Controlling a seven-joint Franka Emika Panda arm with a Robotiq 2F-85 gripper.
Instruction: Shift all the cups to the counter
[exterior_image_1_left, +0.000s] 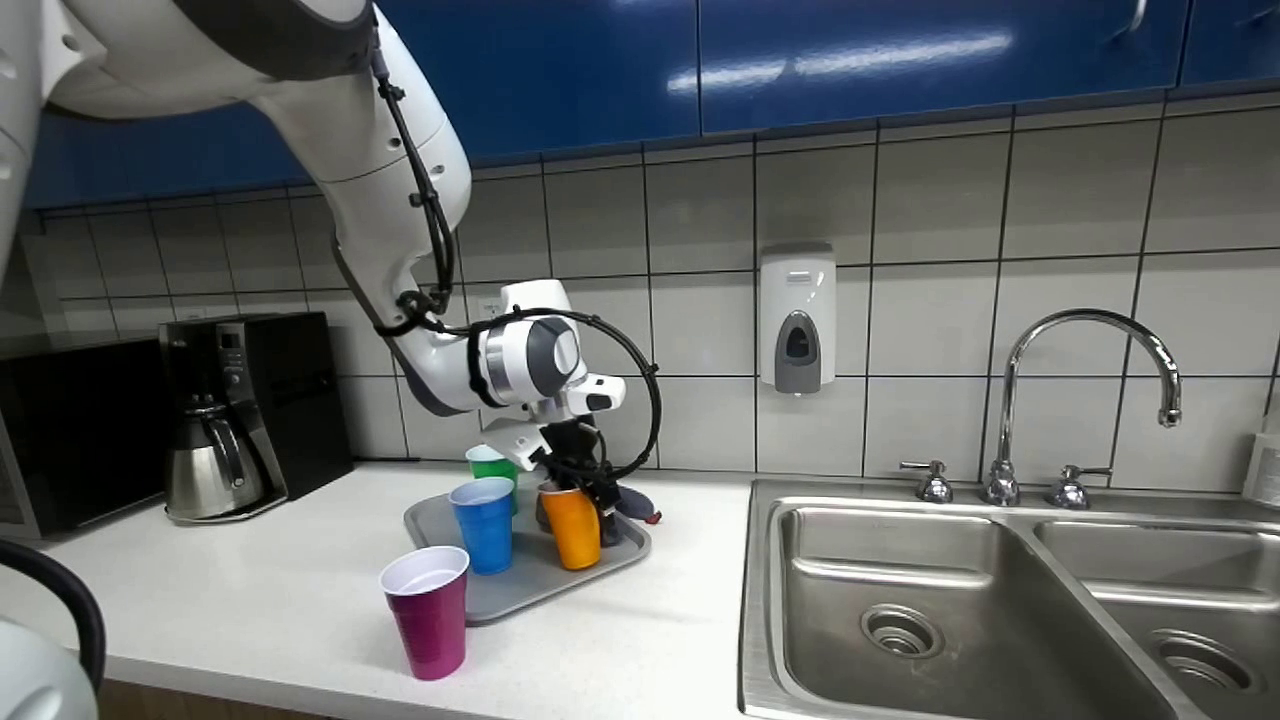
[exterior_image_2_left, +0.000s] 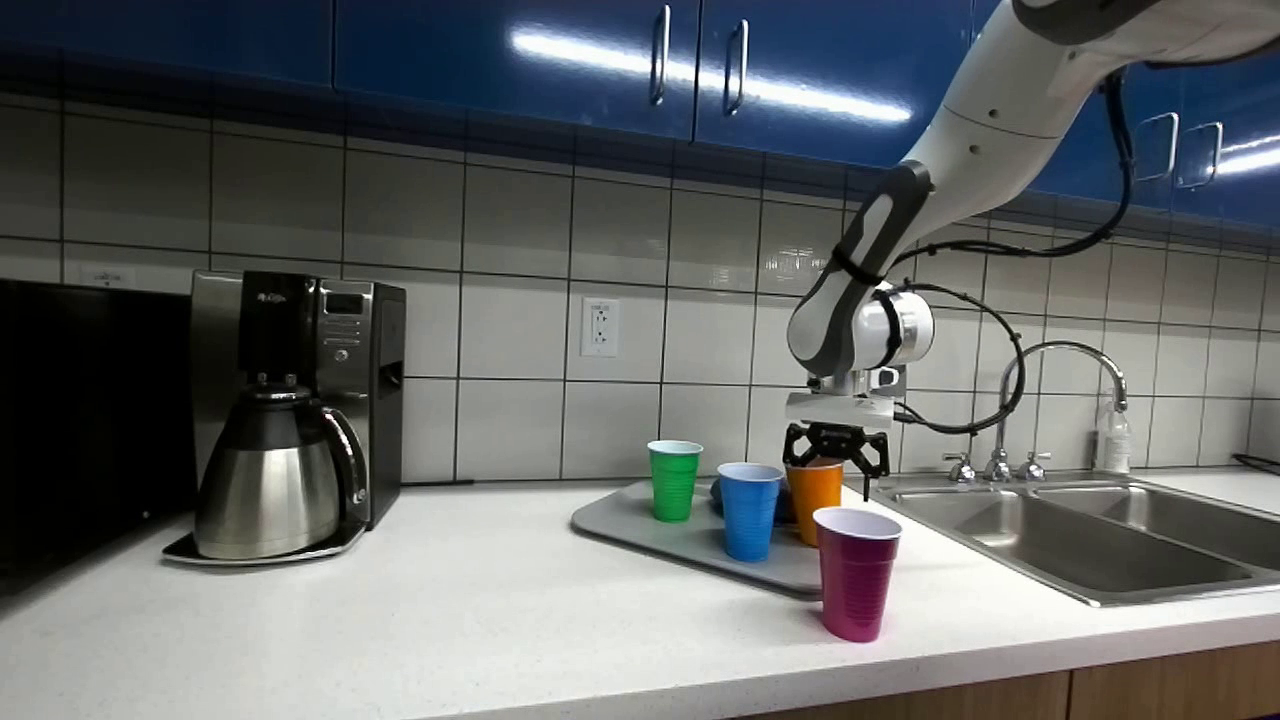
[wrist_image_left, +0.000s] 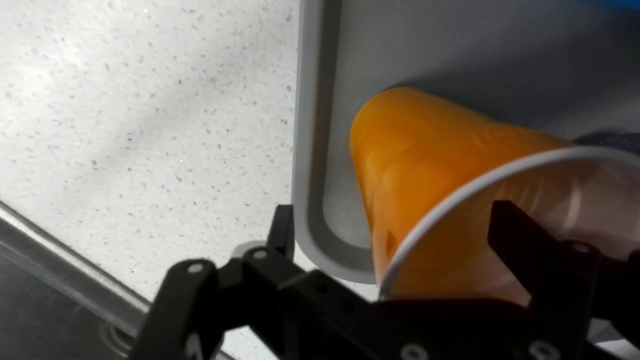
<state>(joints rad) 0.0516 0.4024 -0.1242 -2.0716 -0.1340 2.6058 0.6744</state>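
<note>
Apparently readying a grasp, wide-spread fingers (wrist_image_left: 283, 231) are straddling the rim of the orange cup (wrist_image_left: 425, 155) on the tray (exterior_image_2_left: 625, 519) with the blue cup (exterior_image_2_left: 749, 515) and green cup (exterior_image_2_left: 675, 485), a pinch-and-lift likely following, the magenta cup (exterior_image_2_left: 857, 580) standing on the worktop (exterior_image_2_left: 480, 600)

arm (exterior_image_1_left: 375, 210) bent, wrist (exterior_image_1_left: 530, 360) low, hand (wrist_image_left: 394, 220) pointing approx. down w/ fingers (wrist_image_left: 284, 232) spread wide.

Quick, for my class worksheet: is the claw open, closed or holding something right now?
Claw: open, jaws wide apart at the rim of the orange cup, holding nothing.
</note>
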